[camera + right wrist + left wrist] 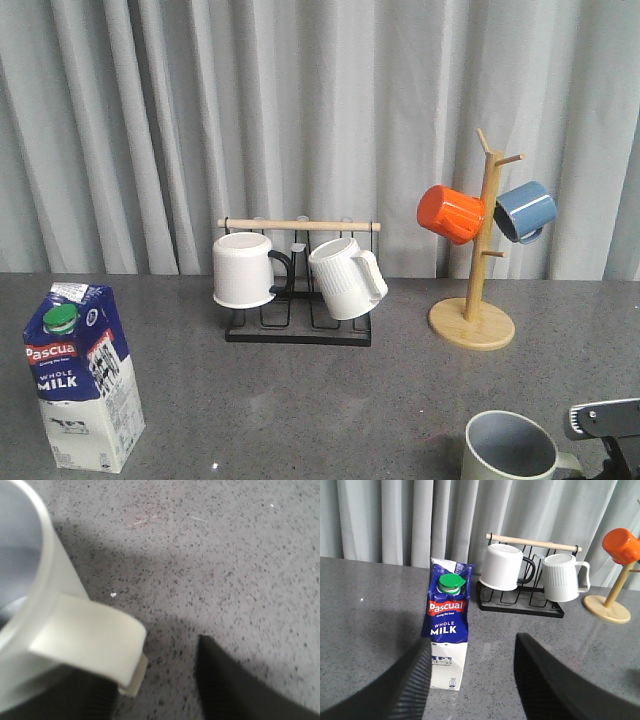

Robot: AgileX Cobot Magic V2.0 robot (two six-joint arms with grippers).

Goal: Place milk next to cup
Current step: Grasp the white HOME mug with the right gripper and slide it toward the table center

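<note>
In the left wrist view, the left gripper (472,680) is standing half open, its two dark ribbed fingers (412,687) rising from the lower edge of the frame with nothing between them; the milk carton (448,625) is standing upright just beyond them, its white lower part showing beside the left-hand finger, though whether that finger is touching it cannot be told. In the right wrist view, the right gripper (150,690) is also sitting open, its fingers spread along the bottom edge, and the pale handle of the cup (87,640) is lying in the gap close against the left-hand finger, with contact unclear. In the front view, the right gripper (612,430) is showing only as a dark bracket in the lower right corner, just beside the cup (510,450), which is sitting at the bottom edge, right of centre, showing its grey-blue inside. The milk carton (82,375) is standing in the lower left of that frame, well apart from the cup, on the grey speckled table (300,410). Behind, near mid-frame, a black wire rack (298,325) with a wooden bar is holding a plain white mug (245,270) and a ribbed white mug (345,278). To the right, a wooden mug tree (480,250) is carrying an orange mug (450,213) and a blue mug (525,210) in front of the grey curtain (300,110).
</note>
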